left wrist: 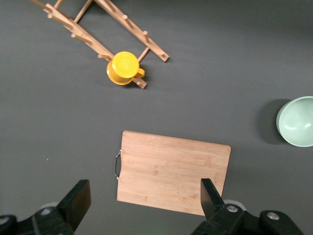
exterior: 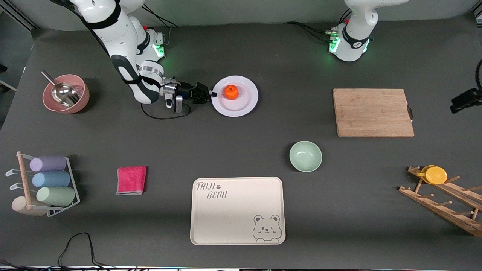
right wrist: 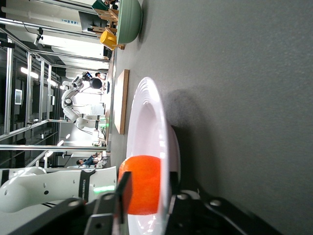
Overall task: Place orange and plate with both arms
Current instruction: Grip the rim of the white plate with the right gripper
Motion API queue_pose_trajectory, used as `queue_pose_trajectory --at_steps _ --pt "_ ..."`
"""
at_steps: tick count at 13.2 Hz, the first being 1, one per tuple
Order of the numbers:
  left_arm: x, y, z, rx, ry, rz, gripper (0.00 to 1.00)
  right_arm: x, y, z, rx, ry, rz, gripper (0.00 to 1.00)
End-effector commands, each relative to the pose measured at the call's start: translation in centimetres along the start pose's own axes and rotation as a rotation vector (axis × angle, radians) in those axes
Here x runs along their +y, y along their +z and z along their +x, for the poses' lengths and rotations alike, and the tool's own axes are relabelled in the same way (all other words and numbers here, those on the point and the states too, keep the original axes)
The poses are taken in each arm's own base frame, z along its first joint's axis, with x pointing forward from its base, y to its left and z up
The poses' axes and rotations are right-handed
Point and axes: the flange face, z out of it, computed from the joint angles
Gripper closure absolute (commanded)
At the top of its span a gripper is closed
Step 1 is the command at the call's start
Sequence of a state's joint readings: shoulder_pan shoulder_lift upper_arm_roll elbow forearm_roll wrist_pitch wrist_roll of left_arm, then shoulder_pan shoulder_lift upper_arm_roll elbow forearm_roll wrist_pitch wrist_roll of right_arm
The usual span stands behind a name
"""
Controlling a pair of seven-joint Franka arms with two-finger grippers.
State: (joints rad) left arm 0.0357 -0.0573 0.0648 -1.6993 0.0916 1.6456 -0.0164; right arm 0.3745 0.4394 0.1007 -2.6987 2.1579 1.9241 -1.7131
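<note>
The orange (exterior: 231, 92) sits on the pale plate (exterior: 244, 106), which lies on the table near the right arm's base. My right gripper (exterior: 213, 94) is low and level at the plate's rim on the right arm's side. In the right wrist view its jaws are open, one finger above the plate (right wrist: 146, 112) beside the orange (right wrist: 145, 193) and one under the rim. My left gripper (left wrist: 145, 205) is open and empty, high over the wooden cutting board (left wrist: 171, 171). It is at the right edge of the front view.
The cutting board (exterior: 372, 112) lies toward the left arm's end. A mint bowl (exterior: 305, 156) and a bear tray (exterior: 237, 210) lie nearer the camera. A yellow cup (exterior: 435, 175) hangs on a wooden rack (exterior: 444, 203). A pink cloth (exterior: 131, 180), a pink bowl with scoop (exterior: 66, 93) and a cup holder (exterior: 49, 184) are at the right arm's end.
</note>
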Motion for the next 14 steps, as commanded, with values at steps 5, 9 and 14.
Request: queue_pose_trajectory --at_steps 5,9,14 --pt "-0.8 1.1 -4.1 -0.005 0.119 -0.061 0.0 0.2 0.6 -0.4 0.019 -0.021 0.01 1.0" --pt "-1.2 1.6 -3.5 -0.015 0.147 -0.063 0.0 -1.7 0.0 1.9 0.07 0.053 0.075 1.0" --pt "-0.3 1.6 -3.3 -0.02 0.161 -0.067 0.0 -8.9 -1.3 6.5 0.102 0.186 0.178 1.0"
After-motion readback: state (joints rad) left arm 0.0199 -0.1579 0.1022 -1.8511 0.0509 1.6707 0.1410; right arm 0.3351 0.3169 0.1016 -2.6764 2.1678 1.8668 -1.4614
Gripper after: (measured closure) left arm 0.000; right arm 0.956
